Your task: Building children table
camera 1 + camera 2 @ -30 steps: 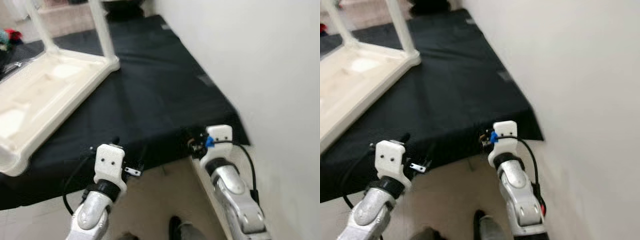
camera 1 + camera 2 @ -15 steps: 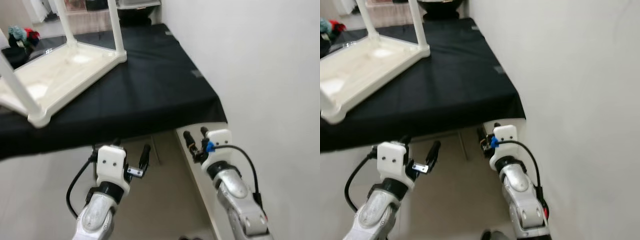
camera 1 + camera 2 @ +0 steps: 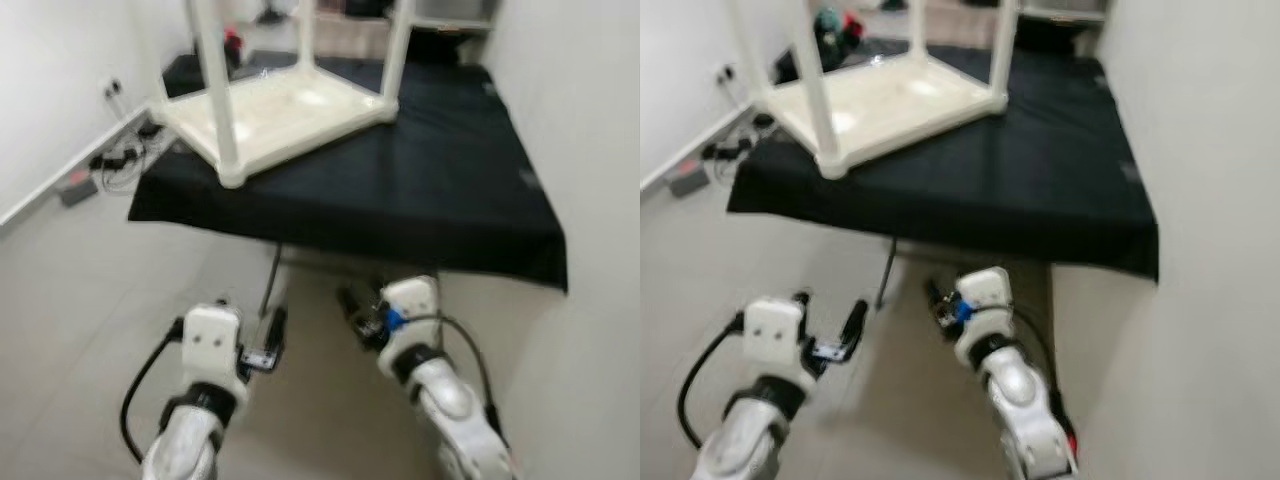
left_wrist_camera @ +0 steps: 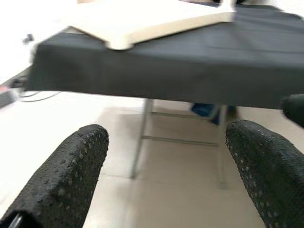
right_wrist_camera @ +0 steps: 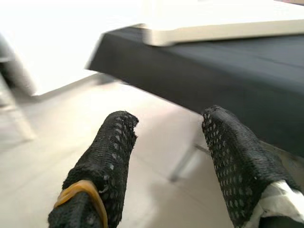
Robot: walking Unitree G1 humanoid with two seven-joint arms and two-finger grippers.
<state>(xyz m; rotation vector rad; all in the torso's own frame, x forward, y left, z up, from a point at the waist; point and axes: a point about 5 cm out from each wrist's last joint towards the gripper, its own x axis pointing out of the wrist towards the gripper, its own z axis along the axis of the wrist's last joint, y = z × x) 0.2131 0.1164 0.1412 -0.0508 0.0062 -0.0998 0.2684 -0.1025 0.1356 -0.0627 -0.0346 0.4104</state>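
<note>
Left eye view: a cream children's table lies upside down on a black-draped bench, toward its far left corner, with its legs pointing up. One corner of the cream table sits at the bench's near edge. Both arms hang low over the tiled floor, in front of the bench and apart from it. The left gripper has its fingers spread wide and holds nothing. The right gripper is also parted and empty. Cables lie along the wall on the left.
</note>
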